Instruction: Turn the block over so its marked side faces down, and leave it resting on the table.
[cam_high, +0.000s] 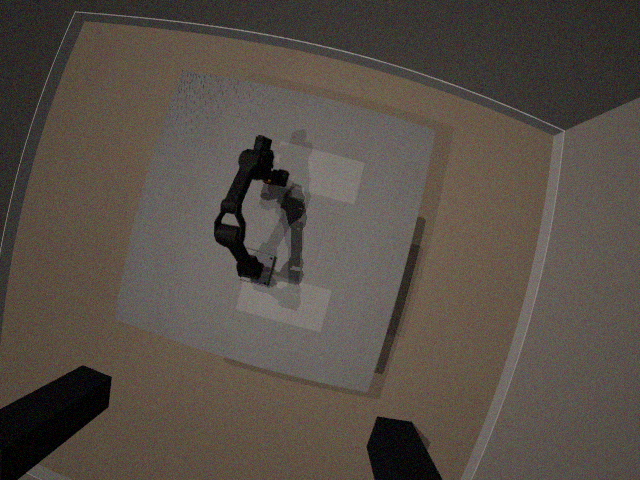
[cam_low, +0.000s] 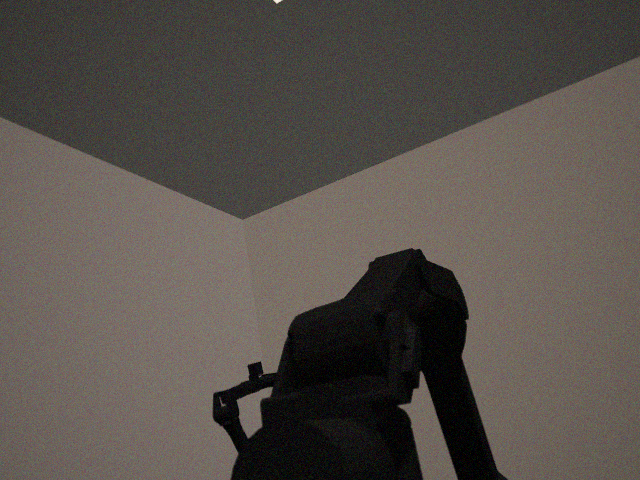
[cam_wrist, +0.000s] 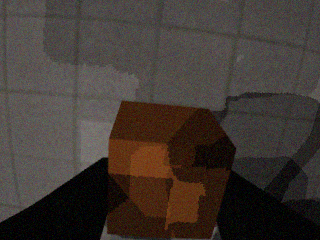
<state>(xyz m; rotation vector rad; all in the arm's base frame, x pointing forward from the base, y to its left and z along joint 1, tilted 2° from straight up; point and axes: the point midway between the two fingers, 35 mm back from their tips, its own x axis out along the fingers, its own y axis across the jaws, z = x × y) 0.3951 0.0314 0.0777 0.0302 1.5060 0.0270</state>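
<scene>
Orange block (cam_wrist: 167, 174) w/ dark blotchy marking on its facing side sits clamped betw. the two black fingers of the gripper (cam_wrist: 163, 227), over the grey tiled table (cam_wrist: 40, 60). Top view: arm (cam_high: 238, 191) folded near table centre.

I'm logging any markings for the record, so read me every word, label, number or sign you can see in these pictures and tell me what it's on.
No readable text in any view.
Block: its faces show darker and lighter orange-brown patches, no letters or digits; it sits clamped in the gripper.
Table: pale rectangles only, no writing.
Arm: dark silhouette in the exterior view, no label visible.
</scene>
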